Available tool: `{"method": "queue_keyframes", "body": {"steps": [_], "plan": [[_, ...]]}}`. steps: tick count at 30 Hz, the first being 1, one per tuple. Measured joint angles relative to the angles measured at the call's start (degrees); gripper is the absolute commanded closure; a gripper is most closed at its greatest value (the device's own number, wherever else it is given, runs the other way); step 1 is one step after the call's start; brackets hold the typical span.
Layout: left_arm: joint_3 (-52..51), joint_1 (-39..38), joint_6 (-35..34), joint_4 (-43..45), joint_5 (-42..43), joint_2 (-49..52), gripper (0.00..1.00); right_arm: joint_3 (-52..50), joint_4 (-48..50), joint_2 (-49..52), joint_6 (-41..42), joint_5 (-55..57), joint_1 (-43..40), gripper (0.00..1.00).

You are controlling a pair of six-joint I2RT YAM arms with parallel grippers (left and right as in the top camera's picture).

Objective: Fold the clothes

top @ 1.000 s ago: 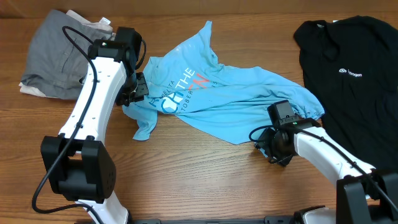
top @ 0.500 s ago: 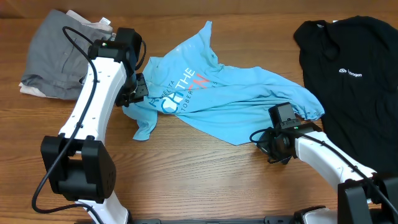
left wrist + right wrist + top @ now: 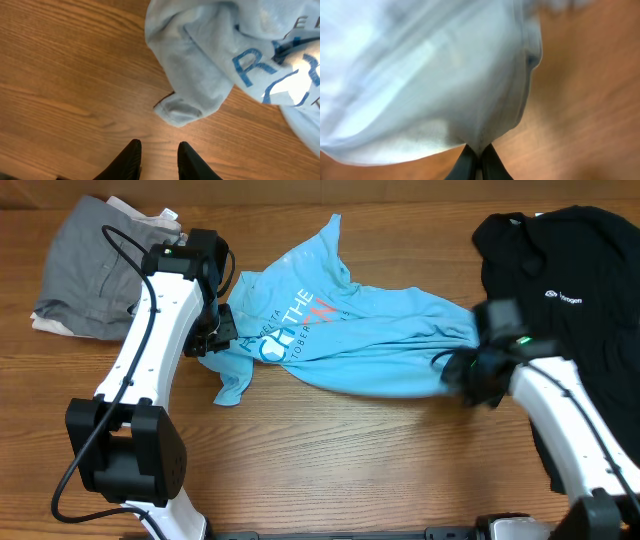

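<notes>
The bare wood of the table (image 3: 330, 460) runs along the near side between the two arm bases, and this strip is open for passage. The light blue T-shirt (image 3: 370, 340) covers the centre. Its right end is bunched at the right gripper (image 3: 477, 156), whose fingers are pinched together on the cloth. The left arm (image 3: 150, 350) slants from its base to the shirt's left edge and blocks sideways travel there. A grey garment pile (image 3: 85, 270) occupies the far left corner. A black shirt (image 3: 570, 270) occupies the far right, with the right arm (image 3: 565, 420) over its near part. In the left wrist view, uncovered wood lies between the parted fingers of the left gripper (image 3: 159, 150), and a shirt fold (image 3: 185, 107) lies just ahead of them.
</notes>
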Motion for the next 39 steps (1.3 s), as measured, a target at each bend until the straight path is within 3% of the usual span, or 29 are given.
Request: {"method": "queue_keyframes", "body": {"steps": [8,14,22,32,39], "plan": [[-0.1,0.0,0.0,-1.6,0.0,0.0,0.73,7.5,2.1,-0.3,-8.1,-0.2,-15.1,0.96],[-7.1,0.0,0.0,4.6,1.0,-0.1,0.74,7.5,3.2,0.1,-12.2,-1.2,-21.7,0.96],[-19.6,0.0,0.0,18.6,6.6,-0.1,0.77,7.5,3.0,1.6,-14.1,-2.5,-21.9,0.96],[-24.1,0.0,1.2,31.2,10.0,-0.1,0.74,7.5,2.8,1.7,-14.3,-3.5,-21.9,0.96],[-27.5,-0.5,1.2,35.1,10.2,-0.1,0.63,7.5,2.6,1.7,-14.3,-3.5,-21.9,0.96]]}}
